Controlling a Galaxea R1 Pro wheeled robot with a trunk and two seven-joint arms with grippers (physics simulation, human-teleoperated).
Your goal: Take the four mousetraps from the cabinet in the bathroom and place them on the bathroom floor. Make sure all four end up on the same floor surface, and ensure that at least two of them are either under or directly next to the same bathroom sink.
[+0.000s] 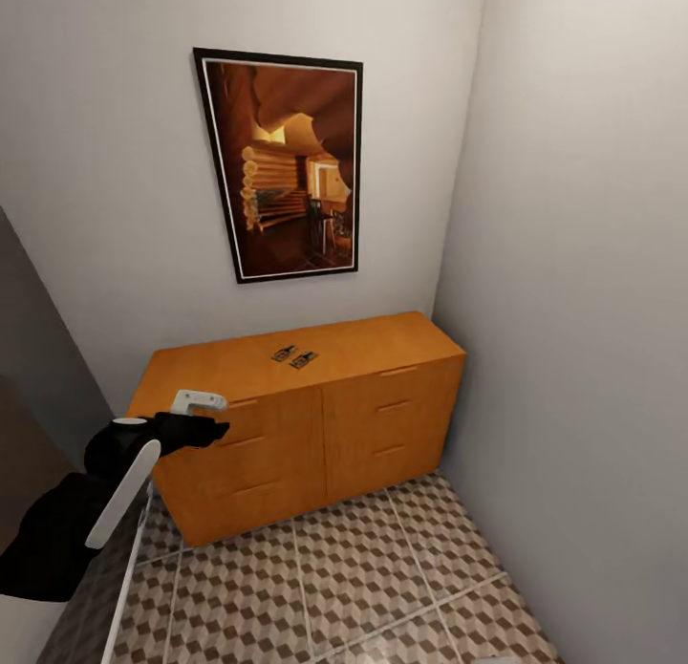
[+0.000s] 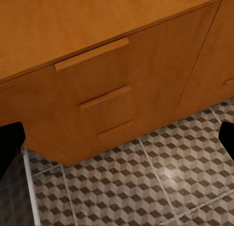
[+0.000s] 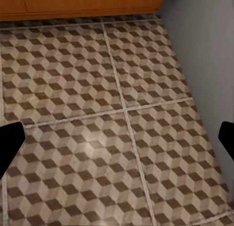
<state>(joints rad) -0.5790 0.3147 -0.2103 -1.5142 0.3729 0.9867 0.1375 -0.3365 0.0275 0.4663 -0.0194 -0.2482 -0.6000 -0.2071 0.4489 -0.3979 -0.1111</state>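
Note:
Two mousetraps (image 1: 284,353) (image 1: 303,359) lie side by side on top of the orange-brown cabinet (image 1: 315,425), near its back middle. My left gripper (image 1: 212,428) hovers in front of the cabinet's left drawer column, level with the top drawer. In the left wrist view this gripper (image 2: 117,143) is open, its dark fingertips (image 2: 9,143) far apart over the drawer handles (image 2: 91,54) and the bathroom floor (image 2: 146,187). My right gripper (image 3: 117,143) is open and empty above the cube-patterned bathroom floor (image 3: 97,89). The bathroom sink is out of view.
The cabinet stands against the back wall in a corner, with the right wall (image 1: 573,310) close to its end. A framed picture (image 1: 287,167) hangs above it. A dark panel with a thin white rail (image 1: 124,578) runs along the left. Tiled floor (image 1: 382,588) lies open in front.

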